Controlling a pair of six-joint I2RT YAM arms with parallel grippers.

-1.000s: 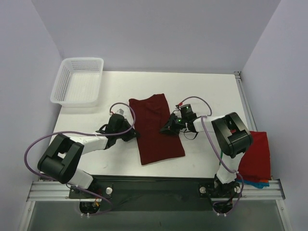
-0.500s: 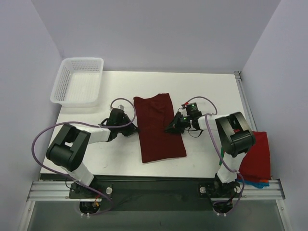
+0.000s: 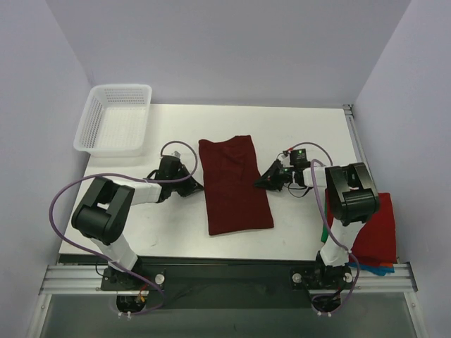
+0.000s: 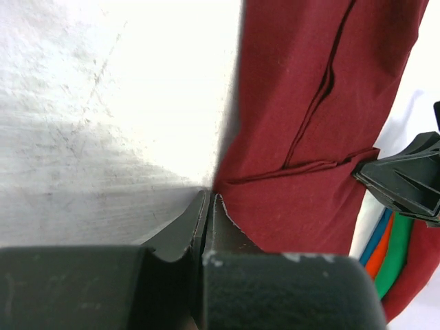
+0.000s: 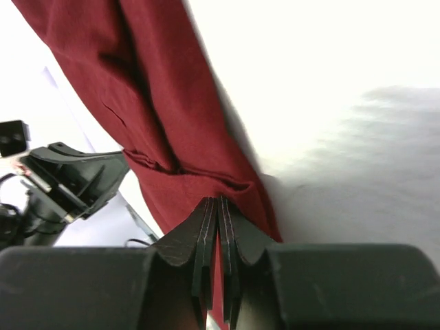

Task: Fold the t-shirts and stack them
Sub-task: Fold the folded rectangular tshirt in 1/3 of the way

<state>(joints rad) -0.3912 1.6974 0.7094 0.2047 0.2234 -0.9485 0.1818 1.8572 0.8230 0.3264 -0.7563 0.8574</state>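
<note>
Top view: the maroon shirt (image 3: 235, 184), folded into a long strip, lies flat at the centre of the table (image 3: 310, 134), its length running from the near edge toward the far one. We see the left gripper (image 3: 197, 186) low against the strip's left edge and the right gripper (image 3: 261, 184) against its right edge, opposite one another. In the left wrist view the jaws are pressed together with their tips at the hem; we cannot tell whether cloth is caught. In the right wrist view the jaws are closed on the shirt's edge, cloth showing between them. A red shirt (image 3: 373, 225) hangs over the table's right near corner. A white basket (image 3: 109, 150) sits at the far left corner.
</note>
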